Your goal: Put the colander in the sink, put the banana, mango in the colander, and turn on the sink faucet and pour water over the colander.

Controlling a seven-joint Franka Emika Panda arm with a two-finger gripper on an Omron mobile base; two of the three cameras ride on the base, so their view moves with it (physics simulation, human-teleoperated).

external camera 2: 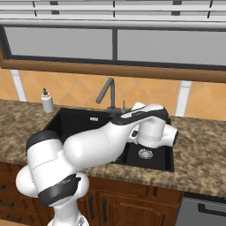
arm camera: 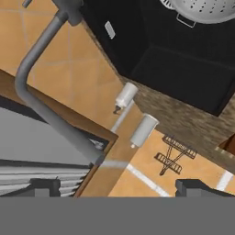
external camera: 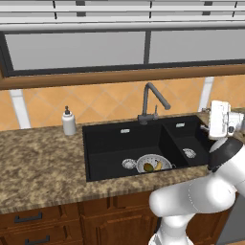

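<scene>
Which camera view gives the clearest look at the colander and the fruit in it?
The left base view: the colander sits whole in the sink, fruit visible inside. The hand view catches just its rim; in the right base view the arm covers it.

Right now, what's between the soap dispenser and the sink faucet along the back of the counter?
Nothing: in the left base view the granite counter runs bare between the soap dispenser and the sink faucet.

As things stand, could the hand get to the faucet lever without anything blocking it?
Probably yes. The hand is open, holds nothing and hovers over the sink's right end, beside the sink faucet. The colander with banana and mango sits low in the basin, out of the way.
</scene>
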